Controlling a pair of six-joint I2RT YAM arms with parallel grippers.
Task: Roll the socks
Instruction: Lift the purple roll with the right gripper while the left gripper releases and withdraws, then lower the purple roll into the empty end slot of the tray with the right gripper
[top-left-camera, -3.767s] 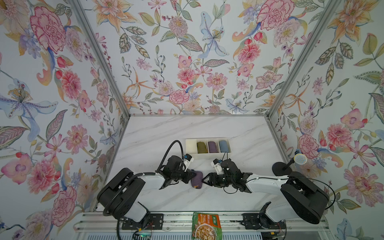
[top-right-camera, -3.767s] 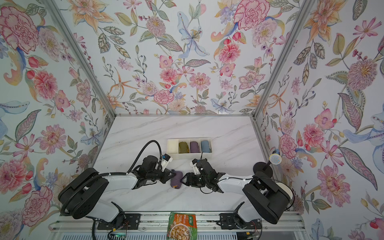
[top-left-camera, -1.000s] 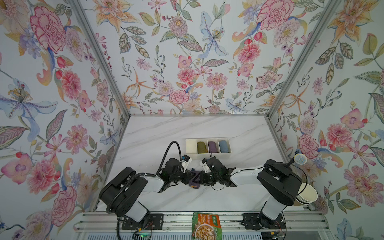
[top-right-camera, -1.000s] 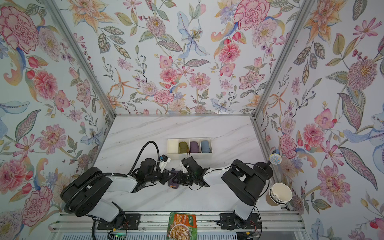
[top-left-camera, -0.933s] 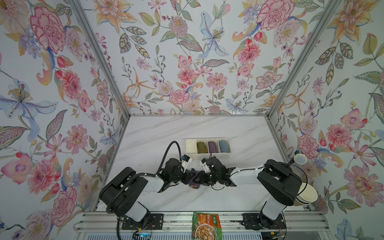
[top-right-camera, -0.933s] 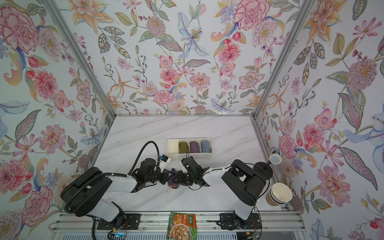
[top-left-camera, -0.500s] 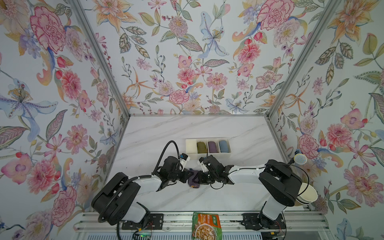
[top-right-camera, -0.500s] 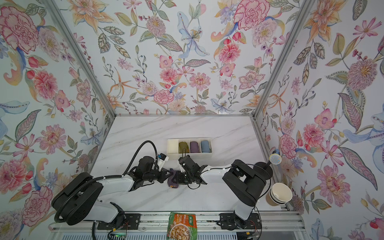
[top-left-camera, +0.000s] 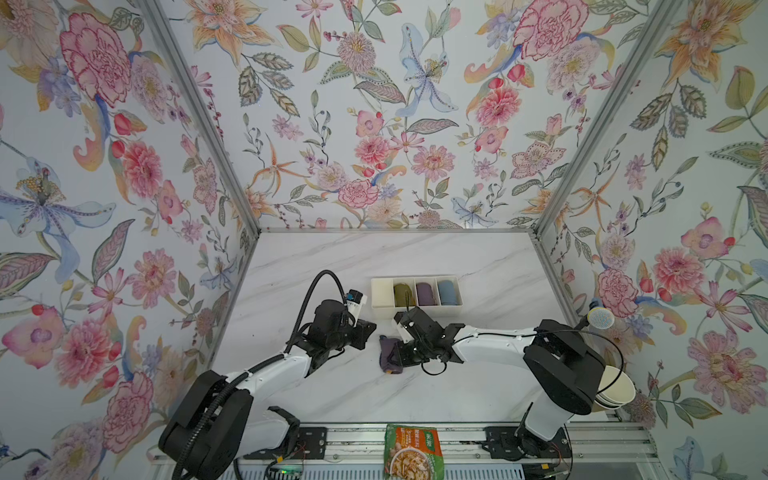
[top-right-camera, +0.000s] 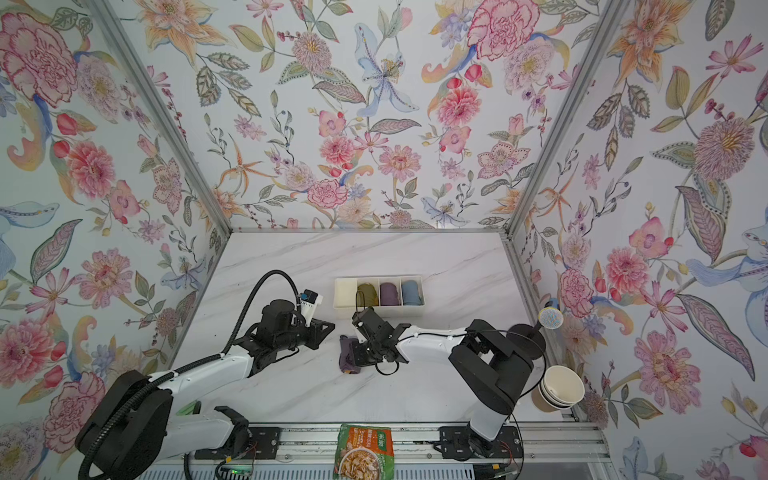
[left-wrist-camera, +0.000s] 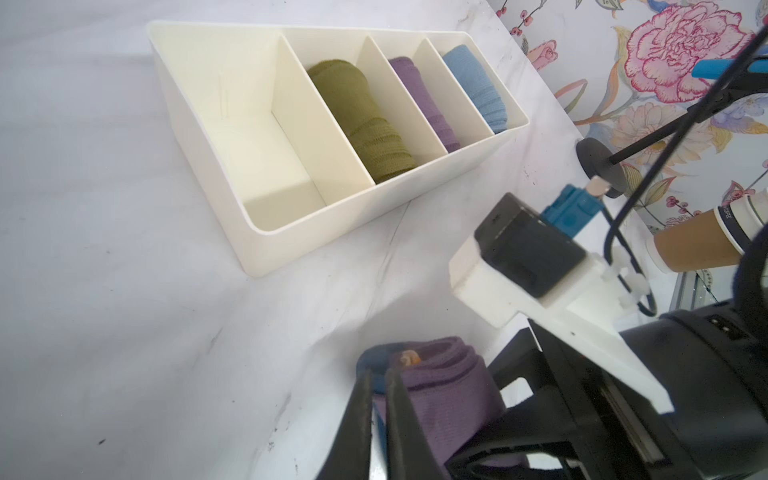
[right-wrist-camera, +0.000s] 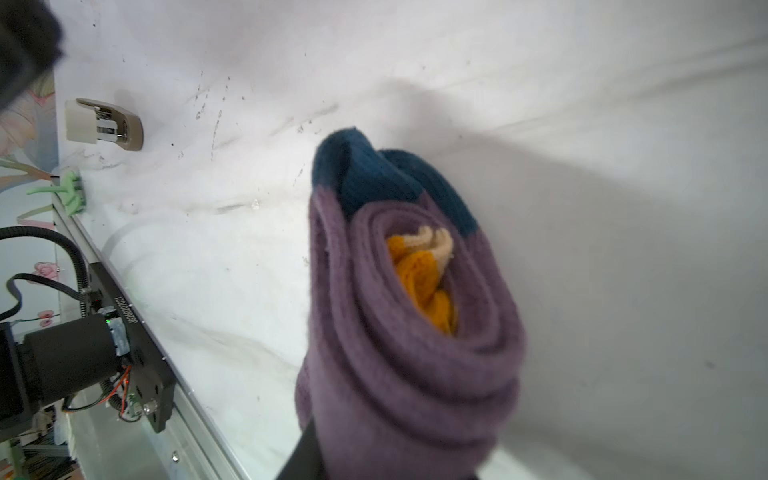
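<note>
Between flowered walls, on white marbled tabletop (top-left-camera: 478, 266), now holds black left gripper (left-wrist-camera: 379, 374) just off the rolled pair of purple ribbed socks with navy toe and mustard-yellow cuff (top-left-camera: 390, 357), no longer pressed into the bundle as a second ago. Shows the fingers (left-wrist-camera: 399, 419) nearly together with only a slit between (pinching fabric or not: cannot tell). Keeps black right gripper (top-left-camera: 405, 355) clamped on the roll's other end, near the cream plastic four-compartment tray (top-left-camera: 382, 293). Suggests rolling done and bundle passed to one arm, probably bound for the tray's empty compartment. Stretches left arm low and forward; reaches right arm across the middle, wrist tipped sideways at the roll
</note>
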